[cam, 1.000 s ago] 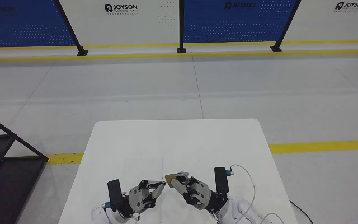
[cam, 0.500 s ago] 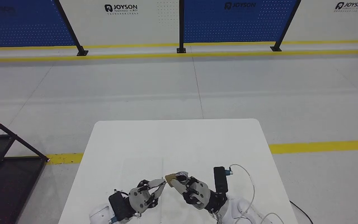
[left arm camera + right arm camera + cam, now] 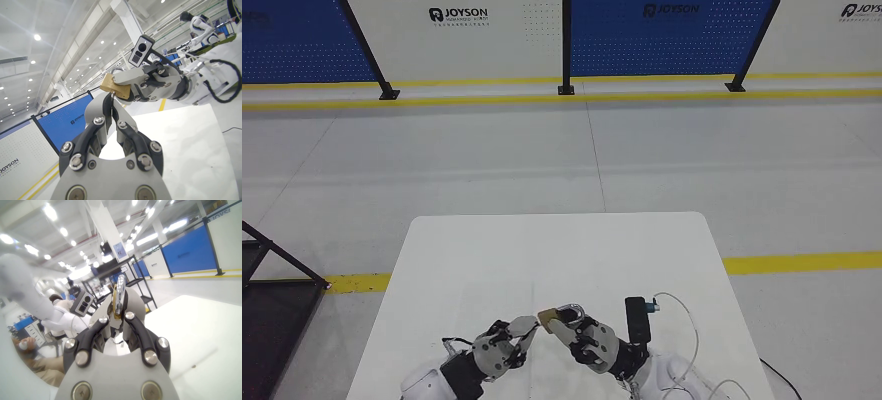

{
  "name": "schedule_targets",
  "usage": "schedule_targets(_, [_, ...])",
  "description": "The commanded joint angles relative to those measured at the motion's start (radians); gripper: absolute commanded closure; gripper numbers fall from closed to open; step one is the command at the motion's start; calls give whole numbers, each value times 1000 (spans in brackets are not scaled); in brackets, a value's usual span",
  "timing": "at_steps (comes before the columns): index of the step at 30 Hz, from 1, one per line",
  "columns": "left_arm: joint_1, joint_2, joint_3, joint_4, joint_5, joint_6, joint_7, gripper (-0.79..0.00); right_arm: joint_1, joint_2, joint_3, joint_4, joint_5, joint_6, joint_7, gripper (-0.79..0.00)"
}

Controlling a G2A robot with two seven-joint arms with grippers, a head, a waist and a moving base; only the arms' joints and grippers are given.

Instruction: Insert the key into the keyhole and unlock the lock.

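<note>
A brass padlock point(image 3: 115, 88) with a steel shackle point(image 3: 119, 294) is held above the near part of the white table point(image 3: 552, 250). My right gripper point(image 3: 560, 326) is shut on the padlock point(image 3: 549, 317), its fingers point(image 3: 128, 76) clamped across the brass body. My left gripper point(image 3: 112, 103) is shut on a small silver key point(image 3: 113, 94), whose tip meets the padlock's underside at the keyhole. The two grippers meet tip to tip over the table's front, the left gripper point(image 3: 527, 335) just beside the lock.
A white cable point(image 3: 682, 320) loops off the right arm near the table's right front. Most of the white tabletop point(image 3: 179, 136) beyond the grippers is bare. Blue fence panels point(image 3: 667, 35) stand far behind.
The left arm's wrist has rolled, its black camera block swinging down, while the fingers stay at the lock. The right gripper and padlock have hardly moved.
</note>
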Motion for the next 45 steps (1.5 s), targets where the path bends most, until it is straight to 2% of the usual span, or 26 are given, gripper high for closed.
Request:
schedule_targets(1, [3,-2,12,-9,-68,-64,32,-785,0,0,7,0,-2,10,-8,0])
schedule_targets(4, [7,-1,7,-11,-142,-147,68,-785,-7,1,34,0,-10,45,-47,0])
schedule_targets(8, [36,9,-15,-11,-301,-381,101,-785,-15,6,63,21,9,65,-29,0])
schedule_targets(10, [57,20,-45,-4,-378,-517,95,-785,-3,6,53,32,29,91,35,0])
schedule_targets(13, [99,40,-96,-12,-498,-637,-22,-785,47,-2,-3,65,80,140,191,0])
schedule_targets(16, [143,60,-173,-16,-575,-719,-104,-785,129,-21,-92,116,94,204,335,0])
schedule_targets(20, [213,79,-287,-8,-598,-733,-118,-785,232,-63,-231,198,69,303,440,0])
schedule_targets(22, [243,83,-338,5,-580,-706,-91,-785,275,-87,-296,248,63,344,468,0])
schedule_targets(24, [267,84,-384,37,-522,-637,-57,-785,317,-112,-354,299,56,376,494,0])
schedule_targets(30, [303,78,-413,72,-480,-544,-18,-785,396,-175,-479,415,38,427,539,0])
schedule_targets(35, [300,73,-406,94,-498,-547,-14,-785,432,-205,-514,472,41,437,536,0])
schedule_targets(38, [300,73,-406,94,-498,-547,-14,-785,444,-215,-523,493,36,433,539,-289])
schedule_targets(40, [300,73,-406,94,-498,-547,-14,-785,446,-218,-526,499,33,433,535,-357])
schedule_targets(41, [300,73,-406,94,-498,-547,-14,-785,447,-219,-526,500,28,433,533,-419])
schedule_targets(43, [300,73,-406,94,-498,-547,-14,-785,447,-219,-525,499,17,433,528,-616])
schedule_targets(45, [300,73,-406,94,-498,-547,-14,-785,446,-218,-519,495,9,432,522,-745])
